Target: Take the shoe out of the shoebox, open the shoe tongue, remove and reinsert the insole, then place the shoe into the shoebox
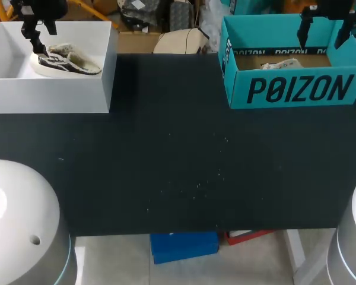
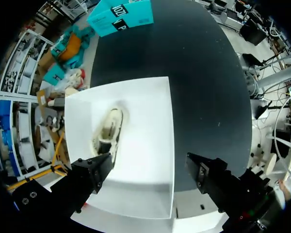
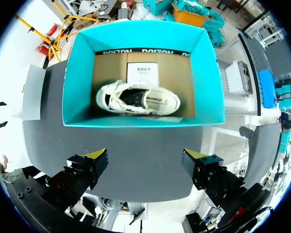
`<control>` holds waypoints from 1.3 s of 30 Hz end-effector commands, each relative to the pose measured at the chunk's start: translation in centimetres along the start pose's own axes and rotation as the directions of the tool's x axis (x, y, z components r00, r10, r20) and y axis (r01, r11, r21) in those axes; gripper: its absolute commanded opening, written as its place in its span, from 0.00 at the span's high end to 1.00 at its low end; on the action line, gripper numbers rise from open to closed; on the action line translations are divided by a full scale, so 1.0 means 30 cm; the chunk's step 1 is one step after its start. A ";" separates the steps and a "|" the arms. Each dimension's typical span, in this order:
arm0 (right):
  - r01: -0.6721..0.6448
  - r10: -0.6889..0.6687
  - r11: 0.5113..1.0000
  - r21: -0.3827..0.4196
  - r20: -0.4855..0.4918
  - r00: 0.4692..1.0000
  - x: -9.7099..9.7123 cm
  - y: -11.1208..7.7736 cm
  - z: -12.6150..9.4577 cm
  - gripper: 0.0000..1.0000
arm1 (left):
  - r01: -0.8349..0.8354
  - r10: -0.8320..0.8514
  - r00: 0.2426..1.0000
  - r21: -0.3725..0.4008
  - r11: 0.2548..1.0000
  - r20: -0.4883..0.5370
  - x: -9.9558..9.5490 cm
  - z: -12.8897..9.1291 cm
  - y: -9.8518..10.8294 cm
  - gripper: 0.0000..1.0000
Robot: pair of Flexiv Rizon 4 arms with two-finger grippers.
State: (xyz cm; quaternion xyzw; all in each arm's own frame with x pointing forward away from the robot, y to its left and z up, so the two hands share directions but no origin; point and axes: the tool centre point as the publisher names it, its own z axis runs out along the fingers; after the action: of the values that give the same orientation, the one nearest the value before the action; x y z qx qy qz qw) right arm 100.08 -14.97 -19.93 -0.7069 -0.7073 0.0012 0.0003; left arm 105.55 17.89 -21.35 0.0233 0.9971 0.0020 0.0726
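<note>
Upper right, the teal shoebox (image 1: 291,89) (big dark lettering across its front) holds a white shoe (image 3: 138,99). The right gripper (image 1: 322,40) hangs above it, fingers apart. Upper left, the left gripper (image 2: 148,162), fingers spread, hangs over a dark-and-cream shoe (image 1: 68,60) in a white box (image 1: 53,95).

Left arm (image 1: 18,219), right arm (image 1: 353,237): rounded white-grey shells. Left gripper (image 2: 148,162), right gripper (image 3: 144,156): black, blocky, visible screw heads; right's tips yellow.
</note>
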 end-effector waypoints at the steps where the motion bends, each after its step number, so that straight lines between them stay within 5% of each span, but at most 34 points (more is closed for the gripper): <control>1: 0.000 0.000 1.000 0.000 0.000 1.000 -0.001 0.000 0.001 0.00 | 0.019 -0.029 0.990 -0.072 0.997 -0.139 -0.051 0.036 0.001 0.00; 5: 0.000 0.000 1.000 0.000 0.000 1.000 -0.001 0.000 0.001 0.00 | 0.019 -0.022 0.990 -0.025 1.000 -0.138 -0.067 0.078 0.035 0.00; 17: 0.000 0.000 1.000 0.000 0.000 1.000 -0.001 0.000 0.001 0.00 | -0.011 0.003 0.997 -0.108 0.994 -0.079 -0.127 0.236 0.135 0.00; 25: 0.000 0.000 1.000 0.000 0.000 1.000 -0.001 0.000 0.001 0.00 | -0.108 0.106 0.994 -0.063 0.992 -0.036 -0.176 0.349 0.185 0.00; 39: 0.000 0.000 1.000 0.000 0.000 1.000 -0.001 0.000 0.001 0.00 | -0.180 0.179 0.983 -0.045 0.983 -0.034 -0.257 0.509 0.172 0.01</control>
State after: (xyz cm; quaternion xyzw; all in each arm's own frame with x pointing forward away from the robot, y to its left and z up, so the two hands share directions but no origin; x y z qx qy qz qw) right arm 100.08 -14.97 -19.93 -0.7069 -0.7073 0.0012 0.0004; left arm 114.32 22.56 -34.33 0.1074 0.9915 0.0365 0.0632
